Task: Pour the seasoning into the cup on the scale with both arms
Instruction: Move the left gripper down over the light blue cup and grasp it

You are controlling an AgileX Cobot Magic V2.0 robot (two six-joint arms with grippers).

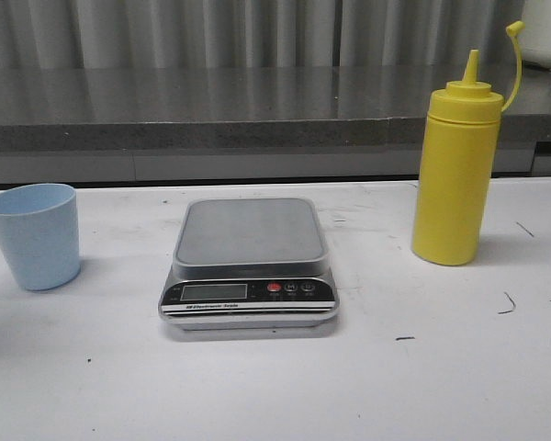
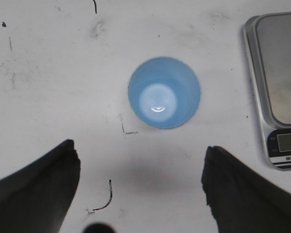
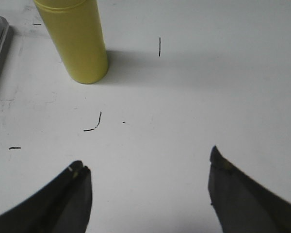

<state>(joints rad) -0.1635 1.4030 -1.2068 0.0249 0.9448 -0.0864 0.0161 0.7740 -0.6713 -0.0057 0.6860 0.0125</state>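
1. White tabletop (image 1: 257, 386), scuffed with small dark marks, runs back to a grey stone-look ledge (image 1: 211, 110) in front of a ribbed grey wall.
2. At the table's centre sits the scale (image 1: 249, 262), its grey platform bare, its black front panel with an LCD and a red button facing the camera.
3. Left of the scale, apart from it, the pale blue cup (image 1: 34, 234) stands upright on the table, not on the platform. The left wrist view looks straight down into it and shows it hollow, with a pale bottom.
4. Right of the scale, also apart, the yellow seasoning bottle (image 1: 457, 175) stands upright, nozzle uncapped, its cap dangling on a thin strap.
5. The left gripper (image 2: 140, 187) hangs over the table near the cup, fingers spread wide, holding nothing.
6. The right gripper (image 3: 150, 194) hovers near the bottle's base, fingers likewise spread wide and touching nothing.
7. Neither arm appears in the front view.
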